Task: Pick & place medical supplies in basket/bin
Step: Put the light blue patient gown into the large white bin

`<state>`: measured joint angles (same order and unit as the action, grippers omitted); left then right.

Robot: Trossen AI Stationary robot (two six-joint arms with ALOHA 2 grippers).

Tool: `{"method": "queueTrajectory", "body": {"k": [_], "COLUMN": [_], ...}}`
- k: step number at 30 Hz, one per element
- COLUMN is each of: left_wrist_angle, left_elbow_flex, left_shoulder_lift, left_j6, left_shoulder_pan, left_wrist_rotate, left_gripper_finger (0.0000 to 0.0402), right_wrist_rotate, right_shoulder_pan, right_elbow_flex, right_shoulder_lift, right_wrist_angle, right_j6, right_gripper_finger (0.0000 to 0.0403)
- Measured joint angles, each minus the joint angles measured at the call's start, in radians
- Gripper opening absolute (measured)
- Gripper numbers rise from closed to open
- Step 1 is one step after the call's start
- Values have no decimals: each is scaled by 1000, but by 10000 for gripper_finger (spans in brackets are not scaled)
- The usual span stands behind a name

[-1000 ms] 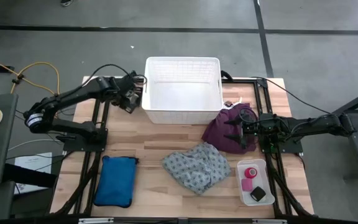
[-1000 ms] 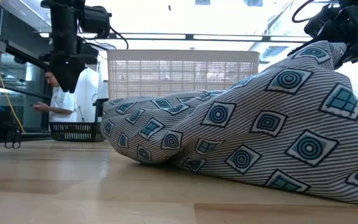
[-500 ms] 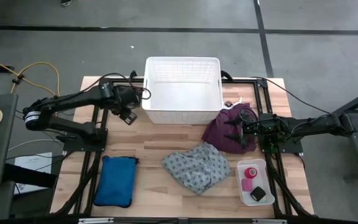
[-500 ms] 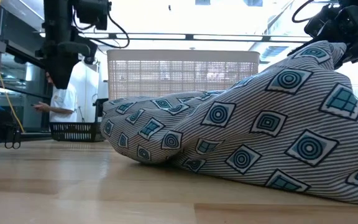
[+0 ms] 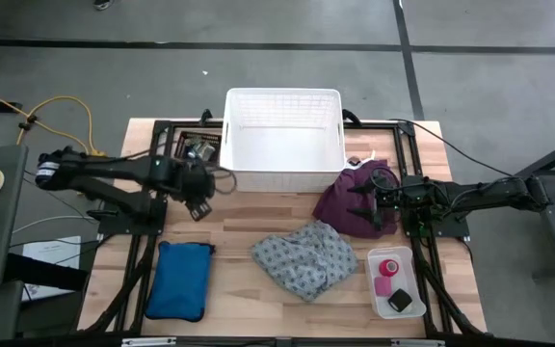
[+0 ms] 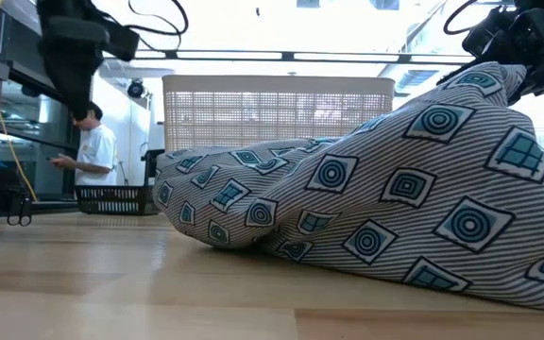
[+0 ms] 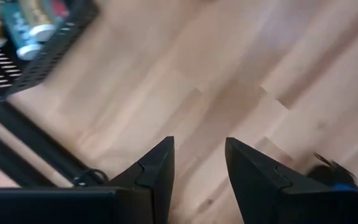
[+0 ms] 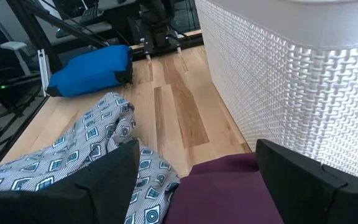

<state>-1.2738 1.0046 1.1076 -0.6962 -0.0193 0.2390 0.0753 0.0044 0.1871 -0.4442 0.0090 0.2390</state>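
Right claw (image 5: 359, 206) spread wide, parked right over the purple cloth (image 5: 348, 205), beside the basket (image 5: 283, 141). Left claw (image 5: 200, 204) spread too, empty, over bare desk (image 5: 229, 217) left of the basket. Grey cloth (image 5: 303, 257) bunched mid-desk; pink roll (image 5: 388, 267) and black block (image 5: 400, 300) sitting in a small tray (image 5: 373, 290).

Likely snags: pinching only a fold of the purple cloth, so a loose tail catches the basket rim. No readable labels anywhere, too blurry.

Setting: robotics lab or workshop. Evidence: wooden worktop (image 5: 239, 226) on a black metal frame (image 5: 148, 207), grey concrete floor (image 5: 470, 77), yellow cable (image 5: 61, 106), glass partitions and ceiling strip lights behind a standing person (image 6: 93, 156).
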Motion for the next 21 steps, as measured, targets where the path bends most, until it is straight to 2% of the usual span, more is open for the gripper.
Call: {"method": "queueTrajectory", "body": {"k": [6,12,21], "left_wrist_angle": [33,100,112], "left_elbow_flex": [0,0,0], "left_shoulder_lift": [0,1,1], "left_j6": [-99,-109,-139], "left_shoulder_pan": [-201,-367,-497], "left_wrist_rotate": [0,23,59], "left_gripper_finger": [135,135,135], "right_wrist_rotate": [0,0,0], "right_shoulder_pan": [0,0,0], "right_elbow_flex": [0,0,0], "right_shoulder_lift": [0,0,0], "right_wrist_angle": [0,0,0], "right_j6": [0,0,0], "right_gripper_finger": [309,309,309]}}
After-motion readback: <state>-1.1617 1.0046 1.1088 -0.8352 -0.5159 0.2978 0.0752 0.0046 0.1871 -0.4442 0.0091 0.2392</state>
